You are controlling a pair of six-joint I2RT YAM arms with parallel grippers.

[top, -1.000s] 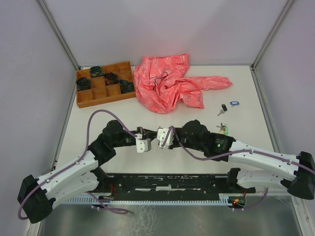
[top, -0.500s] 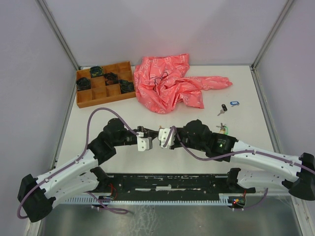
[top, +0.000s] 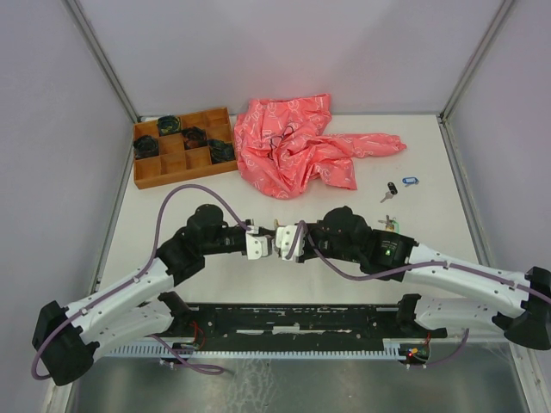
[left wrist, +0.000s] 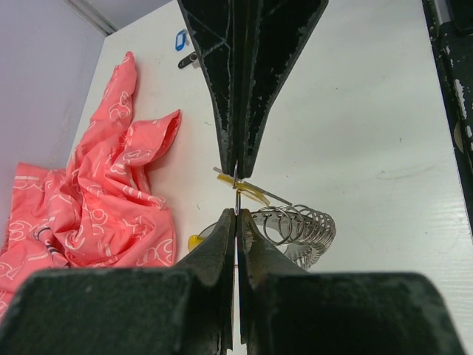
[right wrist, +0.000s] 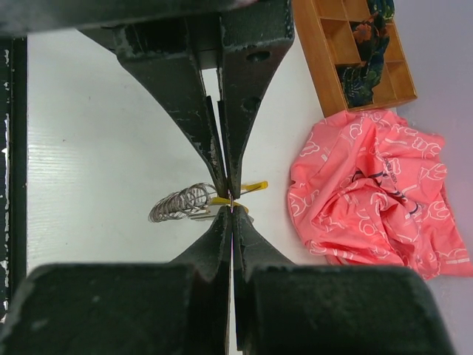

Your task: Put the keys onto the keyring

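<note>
Currently, top view: logged left gripper (top: 267, 244) and right gripper (top: 277, 242) tip to tip on the near side of the pink cloth (top: 293, 151), well apart from it; could not make out the keyring between them from here. Counted three keys loose on the table (top: 422, 146): blue-tagged key (top: 410, 181) and black-tagged key (top: 392, 188) just off the cloth's right tail, green-tagged key (top: 393, 225) further toward the near edge from the cloth. Left wrist view: saw left fingers pressed together, pinching a thin wire end of the keyring (left wrist: 295, 229), silvery coil lying on the side of the pinch away from the cloth, yellow piece (left wrist: 247, 191) right at the pinch. Right wrist view: saw right fingers likewise clamped at the same spot, coil again on the side away from the cloth. Cannot assign that yellow piece to ring or to key. Judged task early: nothing surely threaded, at least three keys left to add.
</note>
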